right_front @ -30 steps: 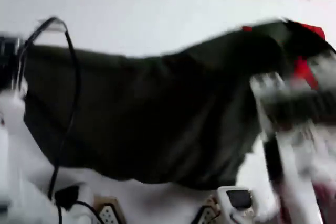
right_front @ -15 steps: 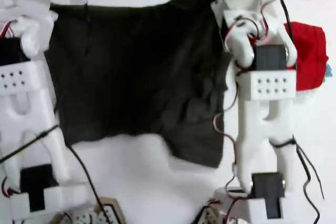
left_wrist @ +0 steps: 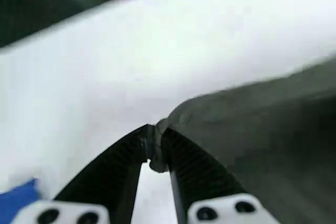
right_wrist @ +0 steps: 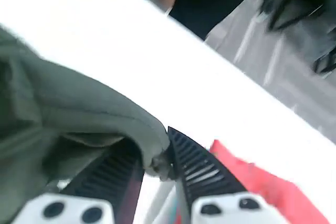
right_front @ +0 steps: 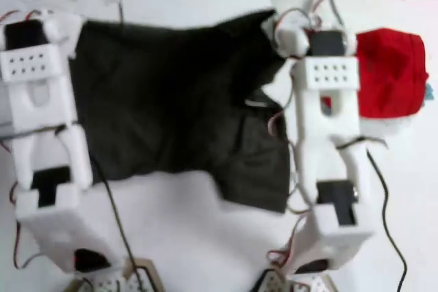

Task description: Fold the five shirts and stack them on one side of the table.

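dark shirt pinched at both far corners, stretched across the table

the dark green shirt (right_front: 178, 100) lies spread over the middle of the white table (right_front: 205, 237). its far hem runs close along the table's far edge, and its lower part hangs uneven toward the near edge, longer on the right. the left gripper (left_wrist: 153, 145) has its jaws pressed together on a small fold of the shirt's corner near the table's far left corner. the right gripper (right_wrist: 157, 161) has its jaws pinching a rolled bunch of the same cloth by the far edge, right of the middle. a red shirt (right_front: 387, 73) lies folded near the right edge, just beside the right arm (right_front: 328, 135).

bare table is left along the near edge between the two arm bases, in a thin strip at the far edge, and at the near right corner. a black cable (right_front: 113, 203) trails over the near left part.

beyond the far edge are grey floor tiles (right_wrist: 283, 40) and dark shapes too blurred to name.

the left arm (right_front: 41, 100) covers the shirt's left side, and the right arm hides its right side and part of the red shirt. a blue patch (left_wrist: 16, 198) beside the left gripper is cut off and cannot be made out.
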